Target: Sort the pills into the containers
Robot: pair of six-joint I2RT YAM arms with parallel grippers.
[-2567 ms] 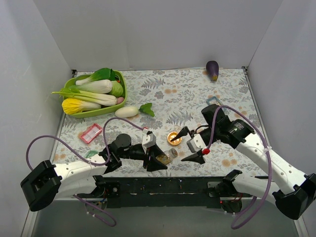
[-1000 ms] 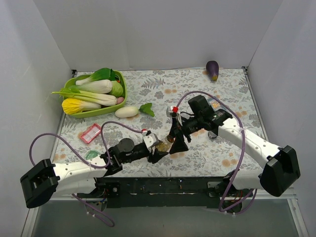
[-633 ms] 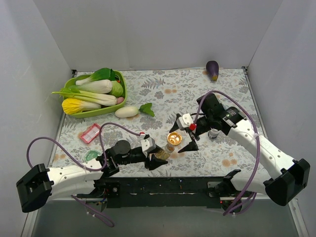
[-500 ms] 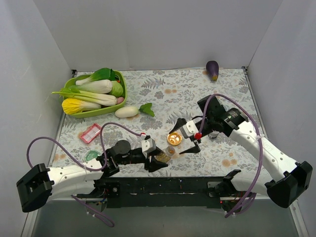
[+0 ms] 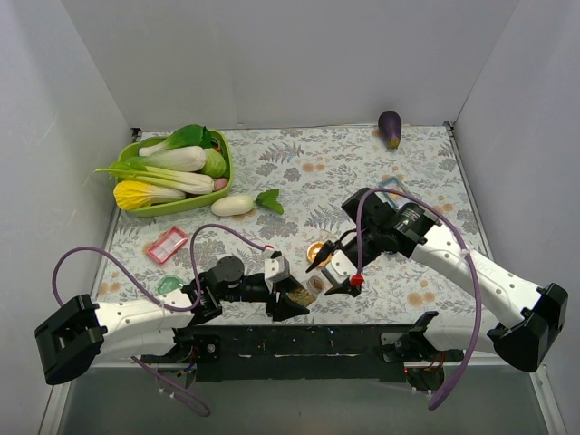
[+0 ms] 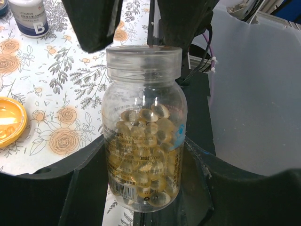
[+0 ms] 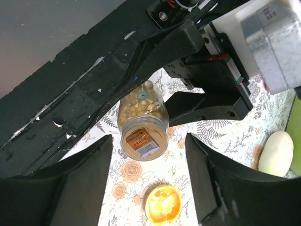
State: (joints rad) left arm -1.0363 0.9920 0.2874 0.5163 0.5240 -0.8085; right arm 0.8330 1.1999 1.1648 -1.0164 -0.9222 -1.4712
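My left gripper [image 5: 292,299] is shut on a clear pill bottle [image 5: 304,288] full of yellow softgels, holding it tilted well above the table. In the left wrist view [image 6: 143,183] the bottle [image 6: 143,136] stands between my fingers with its clear cap on. My right gripper [image 5: 329,272] is open, its jaws to either side of the cap. The right wrist view [image 7: 148,174] looks onto the bottle's cap end [image 7: 143,141]. The amber-orange dish [image 5: 317,251] lies just beyond the bottle, also seen from both wrists [image 7: 163,203] [image 6: 9,122]. The pale green dish [image 5: 168,284] lies at the near left.
A green basket [image 5: 224,181] of leafy vegetables stands at the back left, a white radish [image 5: 233,205] beside it. A pink-red packet [image 5: 166,245] lies at the left and an eggplant [image 5: 390,129] at the back. A white bottle [image 6: 28,16] stands past the amber dish.
My right gripper has moved and turned a little, and its open jaws now flank the bottle's cap. My left gripper keeps hold of the bottle and has shifted slightly.
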